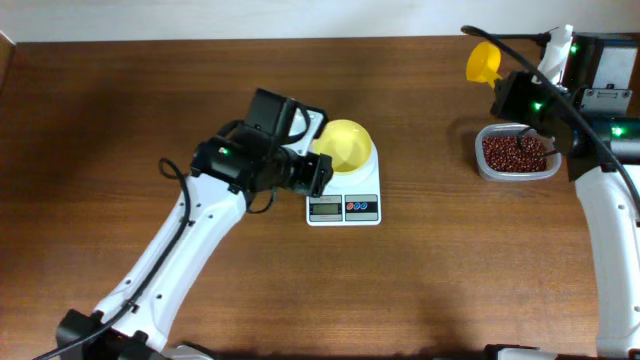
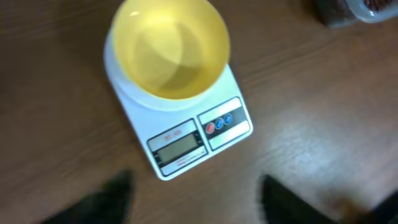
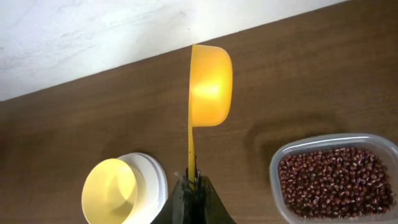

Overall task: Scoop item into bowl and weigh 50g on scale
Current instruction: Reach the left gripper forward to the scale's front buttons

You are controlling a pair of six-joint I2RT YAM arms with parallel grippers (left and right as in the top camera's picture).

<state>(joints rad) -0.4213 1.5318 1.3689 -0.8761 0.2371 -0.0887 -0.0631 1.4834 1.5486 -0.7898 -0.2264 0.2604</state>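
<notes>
Beans [image 1: 516, 153] sat unscooped, the bowl [image 1: 345, 146] empty; the right tool [image 3: 192, 182], clamped on the scoop [image 3: 210, 87], needed to dip next

scale [image 2: 179, 147] reading illegible, left gripper fingers [image 2: 109, 199] blurred and cropped below

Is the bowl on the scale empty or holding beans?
Empty: the bowl shows bare yellow inside in both wrist views; the beans in view lie in the clear container.
</notes>
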